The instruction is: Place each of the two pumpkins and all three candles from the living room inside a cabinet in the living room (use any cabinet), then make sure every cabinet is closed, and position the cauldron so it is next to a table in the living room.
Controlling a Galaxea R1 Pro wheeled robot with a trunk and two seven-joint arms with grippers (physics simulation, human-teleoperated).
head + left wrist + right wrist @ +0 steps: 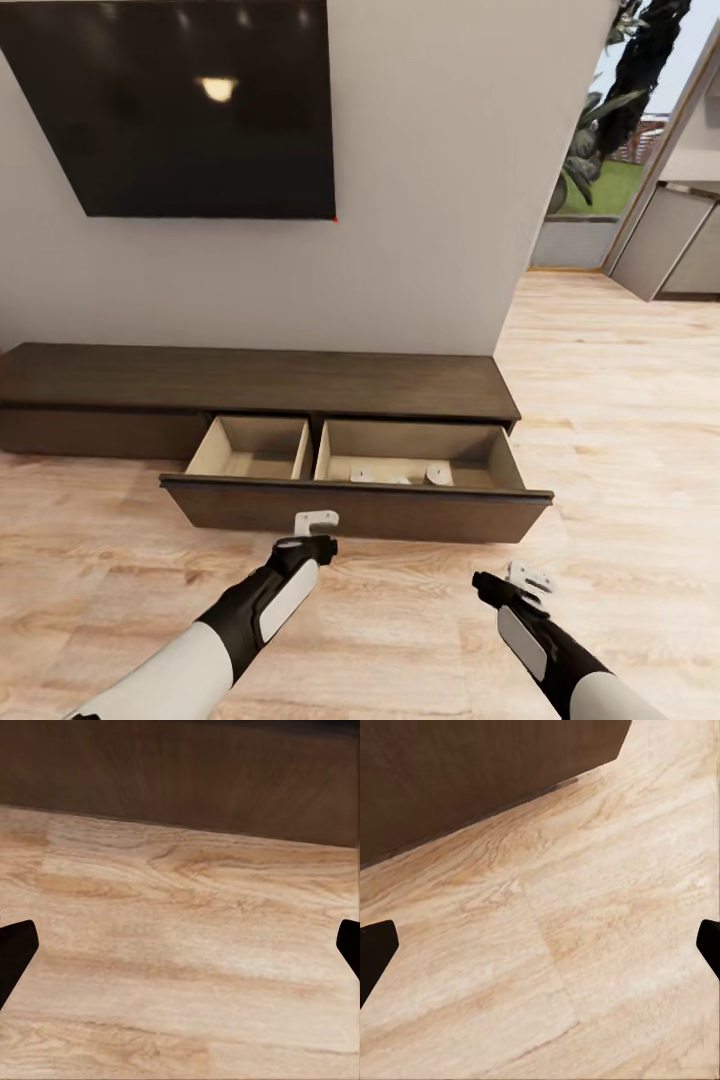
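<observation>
I've got both claws wide & empty, left claw (pixel 316 522) just beside the cabinet (pixel 260 385) w/ its drawer (pixel 360 508) pulled out over the floor (pixel 620 400); front's stiff, handle-less, prob slides easy, so I'd push flat mid-panel, not pinch.

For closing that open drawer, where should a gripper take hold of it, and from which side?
No handle shows on the drawer front, so likely no pinch: press flat on its outer face near the middle, coming from the robot's side. The left gripper already sits just before it, jaws open.
</observation>
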